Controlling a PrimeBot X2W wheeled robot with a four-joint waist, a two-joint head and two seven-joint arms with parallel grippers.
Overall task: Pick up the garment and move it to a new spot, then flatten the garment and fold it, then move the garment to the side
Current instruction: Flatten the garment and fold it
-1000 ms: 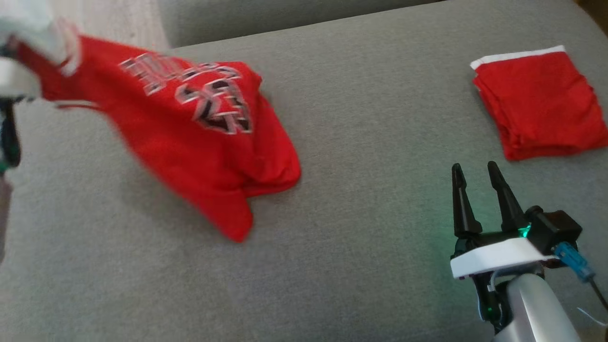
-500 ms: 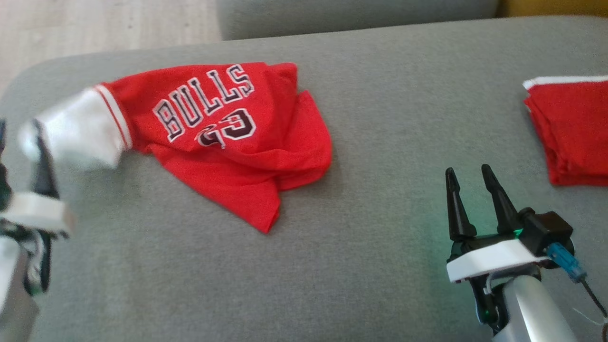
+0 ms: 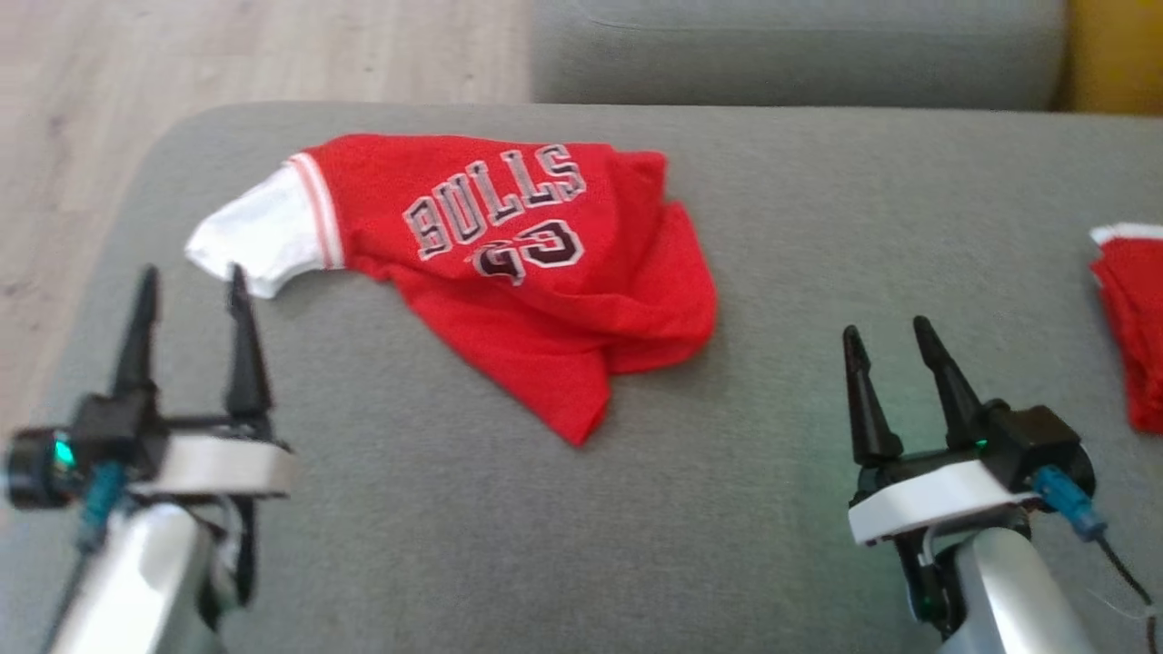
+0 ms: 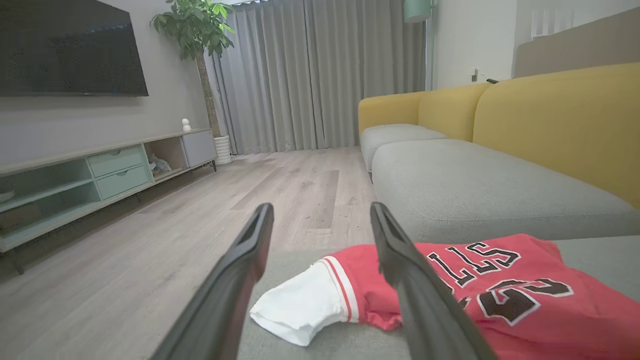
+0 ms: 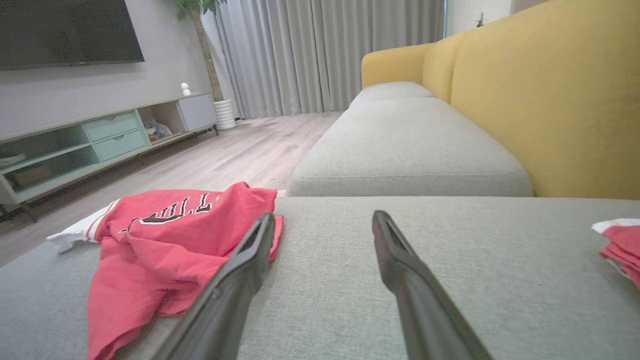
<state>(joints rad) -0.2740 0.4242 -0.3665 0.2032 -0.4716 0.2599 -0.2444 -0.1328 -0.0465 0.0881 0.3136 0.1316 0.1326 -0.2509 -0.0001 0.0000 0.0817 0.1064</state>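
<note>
Crumpled jersey [image 3: 545, 300] lies crosswise, white sleeve [image 3: 259, 238] pointing left; left pincer [image 3: 191, 274] and right pincer [image 3: 885, 327] gape empty.

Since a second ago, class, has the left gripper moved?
Yes. Against the grey cushion, the left gripper has let go of the jersey's white sleeve and drawn back toward the robot, jaws open.

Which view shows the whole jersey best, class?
Head view: the jersey lies whole, from above. The left wrist view crops it at the frame edge; the right wrist view sees it low and foreshortened.
</note>
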